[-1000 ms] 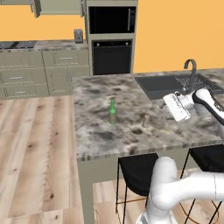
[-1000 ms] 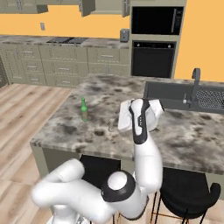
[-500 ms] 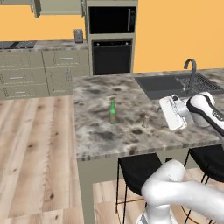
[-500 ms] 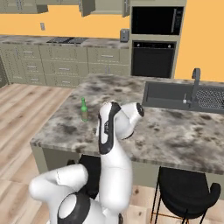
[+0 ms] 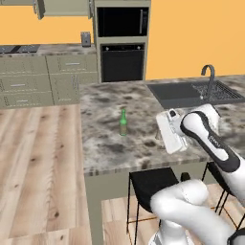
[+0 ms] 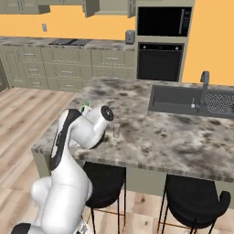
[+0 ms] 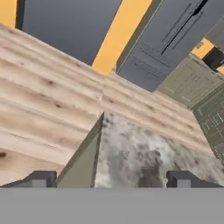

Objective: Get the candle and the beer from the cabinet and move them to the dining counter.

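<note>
Jaws (image 7: 109, 178) spread wide, empty, over the surface's (image 7: 144, 157) corner; beer (image 5: 123, 122) stands apart from them; candle too small to make out.

Arm swung left across dining counter (image 5: 143, 143), nearer beer (image 5: 123, 122).
</note>
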